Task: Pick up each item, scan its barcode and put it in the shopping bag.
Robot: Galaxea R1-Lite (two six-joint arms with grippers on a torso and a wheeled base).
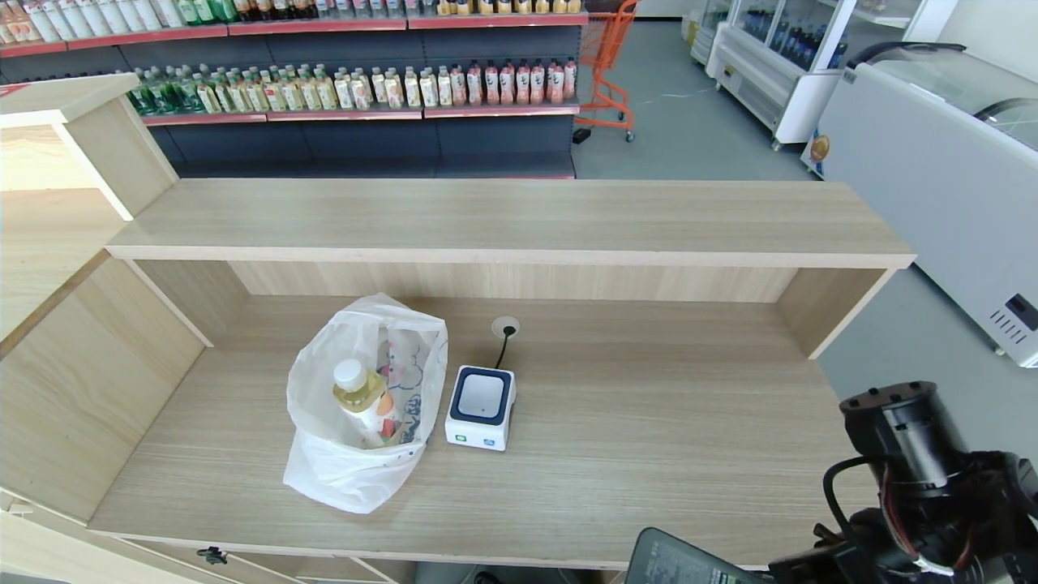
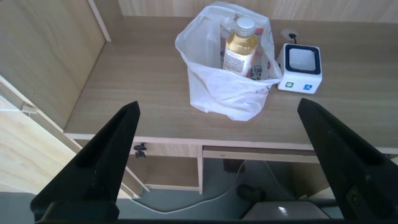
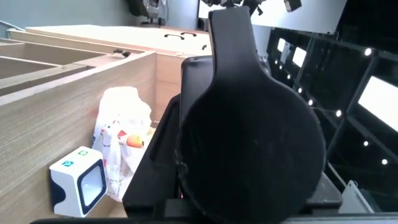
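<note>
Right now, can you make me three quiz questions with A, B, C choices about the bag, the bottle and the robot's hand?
1. Where is the scanner?
A) beside the shopping bag on the counter
B) inside the bag
C) up on the top ledge

2. What colour is the cap of the bottle?
A) red
B) white
C) green

3. How is the left gripper?
A) shut on the bottle
B) shut on the bag
C) open

Answers: 1 A, it stands right next to the bag. 2 B, the cap shows white inside the bag's mouth. 3 C, its two fingers stand wide apart, holding nothing.
</note>
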